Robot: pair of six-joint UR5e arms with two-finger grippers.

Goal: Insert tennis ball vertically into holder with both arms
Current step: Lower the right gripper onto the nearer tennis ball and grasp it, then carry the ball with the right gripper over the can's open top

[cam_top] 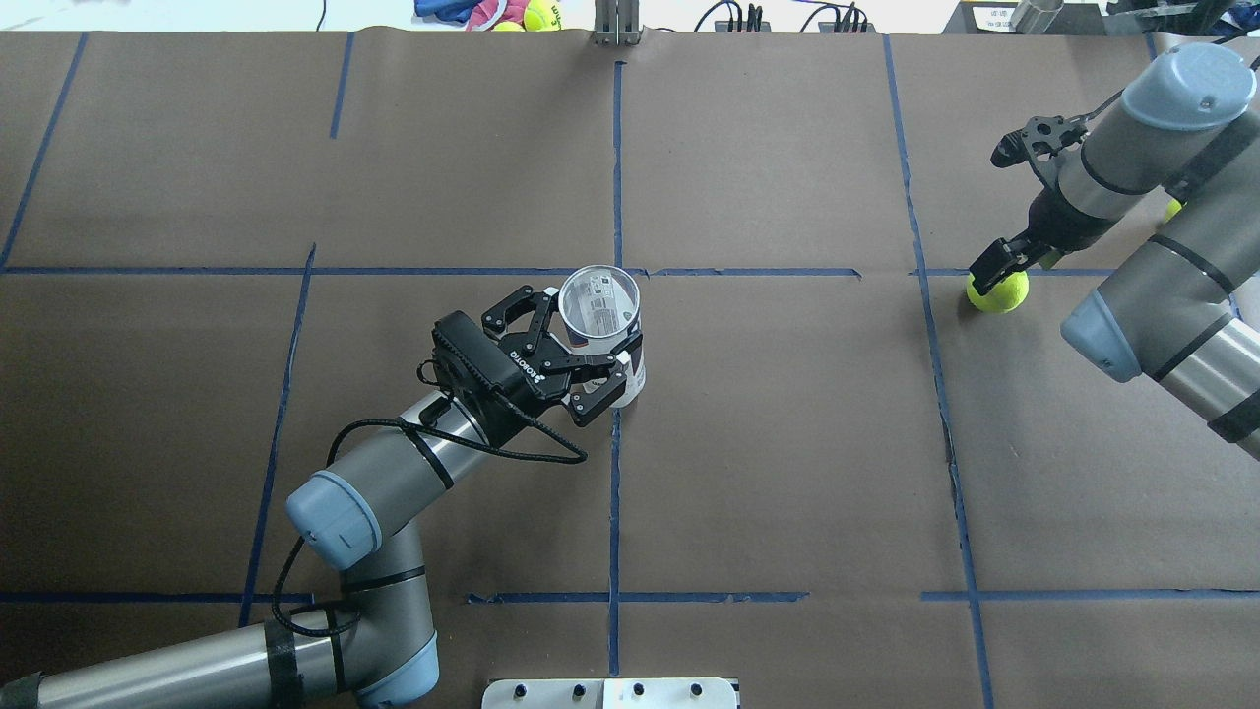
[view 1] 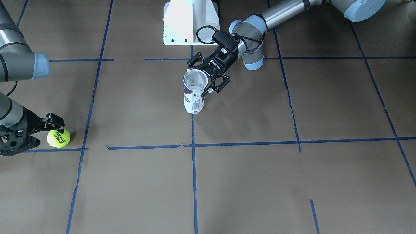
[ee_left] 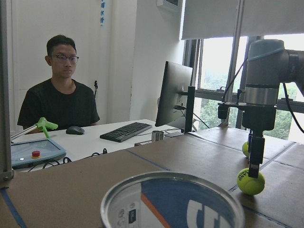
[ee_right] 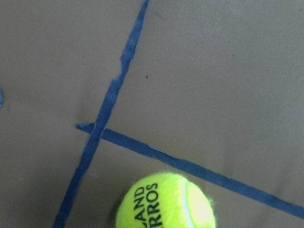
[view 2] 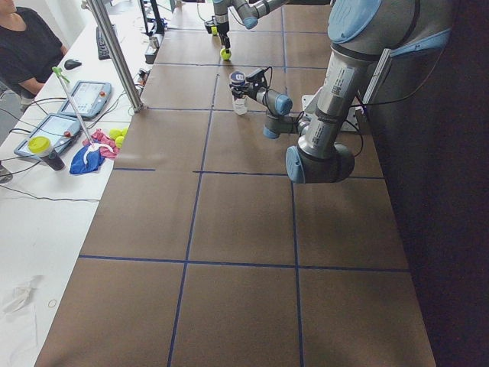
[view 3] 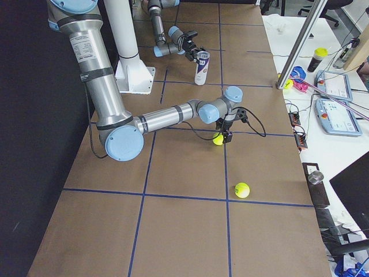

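The holder [view 1: 194,97], a clear can with a white and navy label, stands upright with its mouth open near the table's middle. My left gripper [view 1: 200,79] comes in from the side and is shut on its upper part, one finger on each side; it also shows in the overhead view [cam_top: 581,340]. The tennis ball [view 1: 58,138] rests on the table far to my right. My right gripper [cam_top: 989,271] points straight down over it, open, with its fingers [ee_left: 255,161] reaching the ball's top. The right wrist view shows the ball [ee_right: 166,202] just below the camera.
A second tennis ball [view 3: 242,189] lies on the table beyond the right gripper. The white pedestal base [view 1: 190,22] stands behind the holder. An operator [ee_left: 59,95] sits at a desk along the table's far edge. Blue tape lines [view 1: 193,182] grid the brown table.
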